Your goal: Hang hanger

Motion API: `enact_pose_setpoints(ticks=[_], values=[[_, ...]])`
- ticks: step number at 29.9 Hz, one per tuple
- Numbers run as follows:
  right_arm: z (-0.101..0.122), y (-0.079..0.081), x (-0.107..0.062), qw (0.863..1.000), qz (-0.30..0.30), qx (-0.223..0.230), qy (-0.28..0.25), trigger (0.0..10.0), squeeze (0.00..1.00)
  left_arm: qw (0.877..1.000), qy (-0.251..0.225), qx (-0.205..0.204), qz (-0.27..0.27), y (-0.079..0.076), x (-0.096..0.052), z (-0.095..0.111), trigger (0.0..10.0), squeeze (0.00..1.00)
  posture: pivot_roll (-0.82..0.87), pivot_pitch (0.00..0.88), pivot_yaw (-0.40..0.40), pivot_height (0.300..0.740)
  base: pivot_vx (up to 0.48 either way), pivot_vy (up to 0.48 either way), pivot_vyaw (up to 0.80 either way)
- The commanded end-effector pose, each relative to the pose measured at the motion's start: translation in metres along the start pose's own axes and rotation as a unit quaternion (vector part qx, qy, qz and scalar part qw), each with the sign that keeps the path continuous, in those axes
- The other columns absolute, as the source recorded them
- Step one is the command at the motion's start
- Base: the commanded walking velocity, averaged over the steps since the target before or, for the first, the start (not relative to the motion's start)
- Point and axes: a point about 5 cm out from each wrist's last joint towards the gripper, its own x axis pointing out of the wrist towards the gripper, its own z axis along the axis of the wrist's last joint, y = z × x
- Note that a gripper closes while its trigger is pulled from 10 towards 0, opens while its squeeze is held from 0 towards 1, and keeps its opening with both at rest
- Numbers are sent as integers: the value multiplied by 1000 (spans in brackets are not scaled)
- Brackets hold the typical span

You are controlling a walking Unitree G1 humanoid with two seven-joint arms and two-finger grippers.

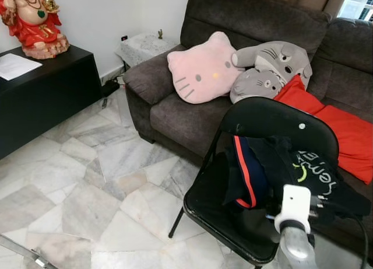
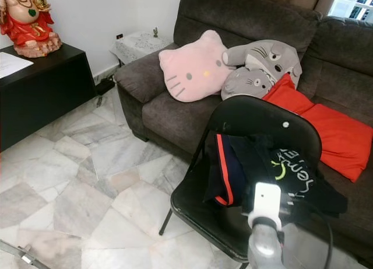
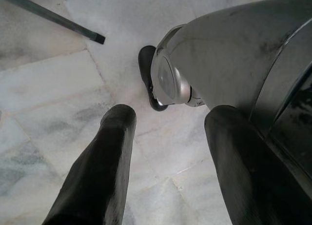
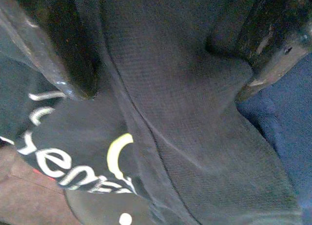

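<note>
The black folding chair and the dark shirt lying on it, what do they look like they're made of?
The black folding chair looks like painted metal tubing with a smooth glossy seat and back, perhaps vinyl or plastic; light reflects off them. The dark shirt with white lettering looks like fine knit sports fabric: the right wrist view shows a mesh-like weave, matte.

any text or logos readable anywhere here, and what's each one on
White lettering with a yellow-green mark on the dark garment lying on the black chair: seen turned and partly folded, something like "ener", not fully readable.
White paper on the black cabinet: no text legible.
Nothing else carries readable text.
</note>
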Motion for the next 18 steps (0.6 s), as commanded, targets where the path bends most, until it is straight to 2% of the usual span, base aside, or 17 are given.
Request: enact_pose_setpoints(ticks=[1, 7, 16, 17, 18], values=[[2, -7, -2, 1000, -21, -2, -2, 10000, 0, 1000, 20, 10, -14, -4, -1, -8, 10000, 0, -7, 77, -47, 740, 0, 0, 0], [1, -9, 1, 999, -31, 10, 10, 10000, 0, 1000, 19, 12, -16, -4, -1, -8, 10000, 0, 0, 70, -47, 740, 0, 0, 0], [15, -4, 7, 999, -25, 30, -16, 10000, 0, 999, 21, 16, -17, -4, -2, -9, 10000, 0, 4, 61, -40, 740, 0, 0, 0], [15, -3, 7, 999, -23, 30, -16, 6471, 0, 999, 22, 17, -18, -4, -2, -10, 10000, 0, 4, 61, -40, 740, 0, 0, 0], [14, -2, 7, 999, -20, 30, -15, 510, 0, 999, 22, 17, -18, -4, -2, -10, 10000, 0, 6, 62, -40, 740, 0, 0, 0]])
